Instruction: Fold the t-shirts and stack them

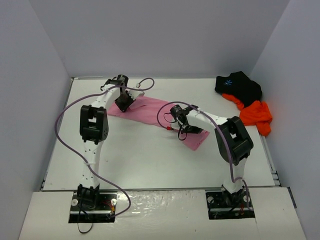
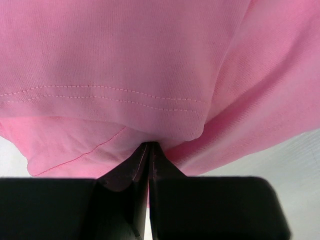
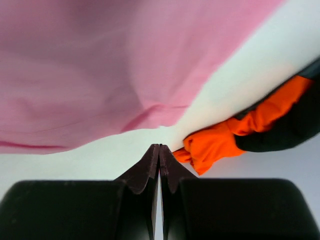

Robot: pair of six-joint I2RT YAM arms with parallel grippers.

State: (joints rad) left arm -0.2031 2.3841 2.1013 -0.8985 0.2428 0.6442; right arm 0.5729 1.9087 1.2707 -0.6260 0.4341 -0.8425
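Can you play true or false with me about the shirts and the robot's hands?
1. The soft pink cloth t-shirt lies spread on the white table. True.
2. The crumpled black cloth t-shirt with the blue starburst sits on top of the pink one. False: it lies in the far right corner, apart from the pink one.
3. The bright orange cloth t-shirt touches the black one. True.
4. The right hand is wide open. False: its fingers are shut together, with nothing between them.
5. The left hand is shut and seems to pinch the pink cloth. True.
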